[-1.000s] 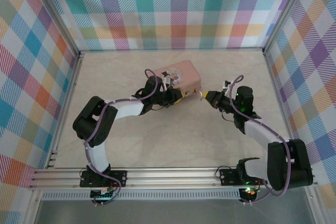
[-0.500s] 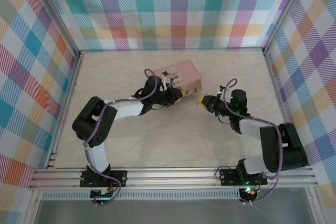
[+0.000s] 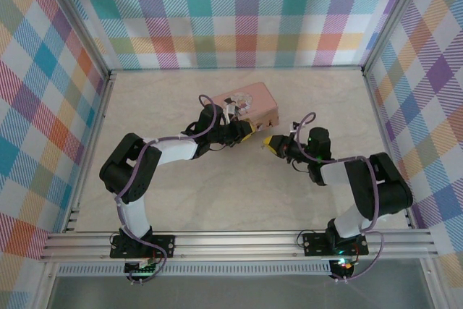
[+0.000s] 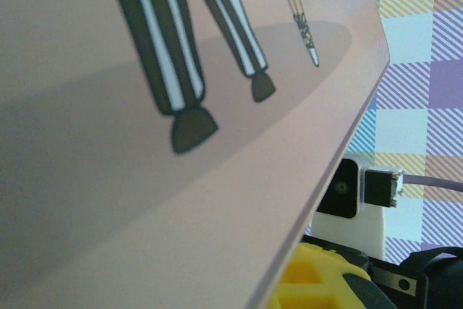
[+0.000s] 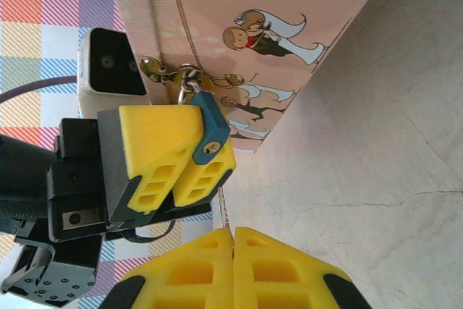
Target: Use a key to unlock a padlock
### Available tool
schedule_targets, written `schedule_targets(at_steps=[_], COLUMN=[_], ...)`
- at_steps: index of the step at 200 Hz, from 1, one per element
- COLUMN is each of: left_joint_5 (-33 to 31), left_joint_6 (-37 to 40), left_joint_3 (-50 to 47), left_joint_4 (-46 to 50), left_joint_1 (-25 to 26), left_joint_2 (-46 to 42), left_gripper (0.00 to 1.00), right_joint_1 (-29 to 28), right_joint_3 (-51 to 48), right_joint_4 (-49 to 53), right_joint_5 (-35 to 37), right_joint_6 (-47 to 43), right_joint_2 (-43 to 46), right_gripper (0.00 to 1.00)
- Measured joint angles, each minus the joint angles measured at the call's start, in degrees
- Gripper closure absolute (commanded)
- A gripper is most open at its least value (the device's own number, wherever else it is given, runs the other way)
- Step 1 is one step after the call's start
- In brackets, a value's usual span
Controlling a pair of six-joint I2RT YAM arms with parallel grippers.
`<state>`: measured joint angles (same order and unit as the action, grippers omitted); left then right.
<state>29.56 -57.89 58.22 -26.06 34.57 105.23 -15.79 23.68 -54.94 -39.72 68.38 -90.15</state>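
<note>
The padlock (image 5: 208, 129), a small blue-grey body with a silver shackle, hangs from the hasp of a pink cartoon-couple tin (image 3: 253, 103). My left gripper (image 3: 246, 132) is shut on the padlock, its yellow fingers (image 5: 155, 146) clamped on both sides and the keyhole facing outward. My right gripper (image 3: 269, 142) is shut on the key (image 5: 225, 211), whose thin blade sticks out of the closed pads just below the padlock, a short gap from the keyhole. In the left wrist view the tin's side (image 4: 145, 179) is very close.
The tin (image 5: 275, 27) stands on the pale marble-pattern table (image 3: 217, 186), with checked walls (image 3: 239, 12) on three sides. Open tabletop lies in front of and to the right of the tin. The two grippers sit tip to tip beside the tin's front corner.
My right gripper has moved left and slightly nearer with the key, closing in on the padlock. The left arm and the tin have stayed still.
</note>
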Motion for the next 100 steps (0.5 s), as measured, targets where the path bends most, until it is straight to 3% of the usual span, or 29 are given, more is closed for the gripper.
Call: schedule_targets(at_steps=[100], left_joint_5=[0.00], left_joint_6=[-0.68], left_joint_3=[-0.61], left_joint_4=[-1.36], left_joint_1=[0.00], left_joint_2=[0.00], left_gripper=[0.85], right_joint_1=[-1.55], right_joint_3=[1.84], right_joint_4=[-6.71], right_joint_5=[0.02], right_joint_6=[2.97], right_joint_2=[-4.59], right_gripper=[1.00])
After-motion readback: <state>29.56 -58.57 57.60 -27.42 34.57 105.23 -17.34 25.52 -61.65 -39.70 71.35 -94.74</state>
